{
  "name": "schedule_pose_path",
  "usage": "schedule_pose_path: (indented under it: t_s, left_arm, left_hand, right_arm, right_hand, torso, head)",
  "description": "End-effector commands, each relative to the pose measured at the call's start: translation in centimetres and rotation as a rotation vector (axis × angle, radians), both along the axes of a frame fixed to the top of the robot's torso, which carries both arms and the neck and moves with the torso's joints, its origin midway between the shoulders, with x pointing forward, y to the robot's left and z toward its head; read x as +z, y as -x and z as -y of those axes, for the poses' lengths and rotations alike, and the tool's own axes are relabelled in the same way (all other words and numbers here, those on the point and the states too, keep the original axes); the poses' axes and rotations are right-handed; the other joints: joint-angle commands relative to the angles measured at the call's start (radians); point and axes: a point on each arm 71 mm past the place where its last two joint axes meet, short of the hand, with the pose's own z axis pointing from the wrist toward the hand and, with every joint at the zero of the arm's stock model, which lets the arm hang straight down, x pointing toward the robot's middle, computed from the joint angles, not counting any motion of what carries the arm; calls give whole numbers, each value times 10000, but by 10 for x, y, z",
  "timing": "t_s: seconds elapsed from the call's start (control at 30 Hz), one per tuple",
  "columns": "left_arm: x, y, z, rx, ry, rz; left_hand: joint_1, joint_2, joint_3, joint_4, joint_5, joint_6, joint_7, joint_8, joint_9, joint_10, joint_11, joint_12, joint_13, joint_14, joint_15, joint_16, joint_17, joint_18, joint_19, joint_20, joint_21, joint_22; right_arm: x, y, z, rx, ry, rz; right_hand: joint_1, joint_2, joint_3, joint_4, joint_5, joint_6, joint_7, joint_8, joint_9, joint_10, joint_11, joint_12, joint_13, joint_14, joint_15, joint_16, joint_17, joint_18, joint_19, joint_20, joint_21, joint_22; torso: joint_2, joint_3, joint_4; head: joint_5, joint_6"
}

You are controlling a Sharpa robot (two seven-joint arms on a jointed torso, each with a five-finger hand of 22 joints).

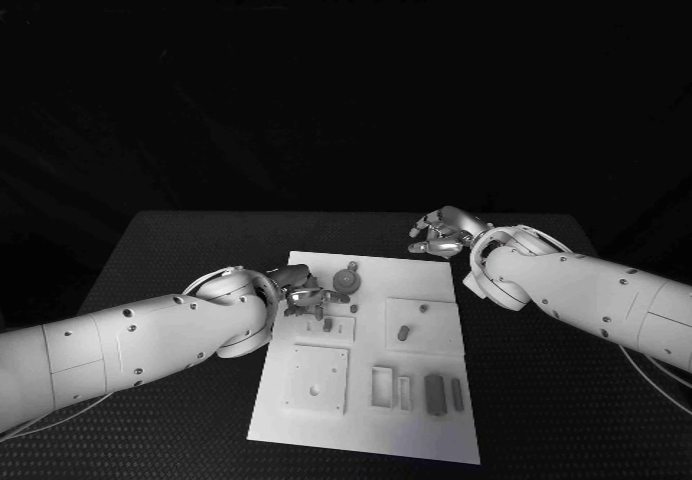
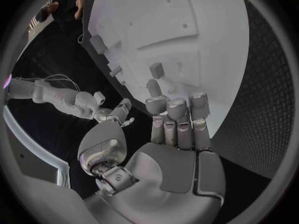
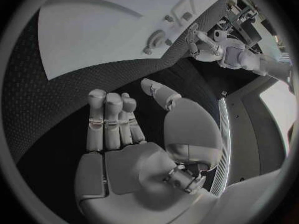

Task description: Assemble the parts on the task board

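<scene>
The white task board [image 1: 418, 430] lies in the middle of the black table. On it are a round part [image 1: 346, 280], a short peg [image 1: 404, 332] on a raised square, and two dark bars [image 1: 436, 392] near the front. My left hand [image 1: 303, 290] hovers over the board's far left part, just beside the round part, with bent fingers [image 2: 177, 109] and nothing in them. A small block [image 2: 156, 69] stands on the board [image 2: 187, 45] just past those fingertips. My right hand [image 1: 440, 235] is off the board's far right corner, over bare table, its fingers [image 3: 109, 119] bent, thumb apart, holding nothing.
A square plate [image 1: 317, 378] and a rectangular frame [image 1: 382, 385] sit on the board's near half. Black table [image 1: 548, 400] surrounds the board on all sides. The right wrist view shows the left hand [image 3: 202, 42] next to the round part [image 3: 156, 37].
</scene>
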Motion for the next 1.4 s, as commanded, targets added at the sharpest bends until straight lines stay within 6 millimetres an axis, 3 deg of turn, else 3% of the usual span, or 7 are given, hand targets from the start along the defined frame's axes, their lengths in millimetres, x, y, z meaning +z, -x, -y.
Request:
schedule_pose_path:
  t_s: [0.03, 0.33, 0.7, 0.73, 0.8, 0.87, 1.4]
  left_arm:
    - [5, -4, -5, 212, 207, -559]
    - [24, -26, -18, 675, 168, -411]
    - [45, -72, -37, 1486, -338, 363]
    - [44, -74, -37, 1351, -634, 360]
    - [43, -77, -36, 1043, -1245, 399]
    - [42, -81, -35, 1022, -1423, 491]
    - [31, -93, -28, 754, -1738, -648]
  left_hand:
    - [-123, 179, -285, -331, -32, -64, 10, 64, 22, -75, -25, -11, 13, -17, -70, 46, 6, 136, -63, -1074, -34, 129]
    - [529, 807, -414, -1178, 25, -305, 147, -107, -27, -212, 101, -343, -148, -230, -38, -247, -152, 84, -172, -1007, -177, 54]
    - [1603, 746, -467, -1210, 102, -1826, 685, -1085, -535, -475, 607, -1371, -652, -523, 103, -1100, -524, -68, -374, -887, -741, -228]
    - [1870, 733, -402, -1208, 408, -1923, 715, -1125, -548, -490, 643, -1391, -654, -535, 128, -1120, -525, -75, -374, -887, -746, -225]
    - [2420, 682, -342, -1197, 1871, -2125, 825, -1192, -559, -613, 757, -1484, -671, -650, 250, -1215, -538, -159, -438, -826, -787, -222]
    - [2522, 750, -554, -1192, 2458, -2322, 926, -1266, -583, -708, 847, -1543, -674, -749, 349, -1275, -533, -245, -536, -763, -860, -227]
    - [2320, 685, -968, -953, 1816, -2960, 1167, -1559, -798, -1066, 1077, -1682, -655, -1110, 568, -1418, -473, -361, -858, -676, -1199, -270]
  right_arm:
    - [0, 0, 0, 85, 59, -17]
    - [0, 0, 0, 73, 46, 4]
    - [0, -3, 3, -99, 77, 59]
    - [0, -3, 3, -104, 69, 78]
    - [0, -3, 2, -106, 65, 89]
    - [0, -3, 3, -122, 73, 83]
    - [0, -3, -1, -41, 49, 74]
  right_hand:
    - [-101, 22, -23, -24, 34, 230, 164, 33, -13, -1105, 155, 57, -13, -56, -10, 63, -9, 454, 52, -48, -43, 175]
    - [-110, 25, -26, -20, 35, 229, 165, 33, -14, -1106, 156, 58, -17, -57, -9, 64, -11, 454, 53, -48, -44, 175]
    - [-106, 34, -21, -21, 33, 225, 165, 31, -15, -1106, 156, 60, -22, -57, -9, 65, -14, 454, 54, -49, -46, 174]
    - [-105, 35, -20, -21, 33, 224, 165, 30, -16, -1105, 156, 60, -22, -57, -9, 65, -14, 454, 54, -49, -46, 174]
    - [-105, 36, -20, -21, 33, 223, 165, 30, -16, -1105, 156, 61, -23, -56, -9, 66, -14, 454, 54, -49, -46, 174]
    - [-102, 36, -16, -24, 30, 205, 168, 20, -21, -1105, 158, 63, -27, -56, -8, 67, -16, 454, 57, -51, -46, 174]
    - [-97, 39, -9, -27, 31, 190, 172, 12, -26, -1102, 161, 68, -35, -54, -5, 71, -21, 454, 61, -53, -47, 174]
  torso:
    - [3, -7, 0]
    - [5, -5, 9]
    - [17, -14, -19]
    - [18, -14, -21]
    - [10, -14, -9]
    - [13, -16, -4]
    - [8, -12, 1]
  head:
    - [-17, 14]
    - [4, 85]
    - [26, 227]
    - [26, 231]
    - [22, 222]
    - [26, 250]
    - [10, 201]
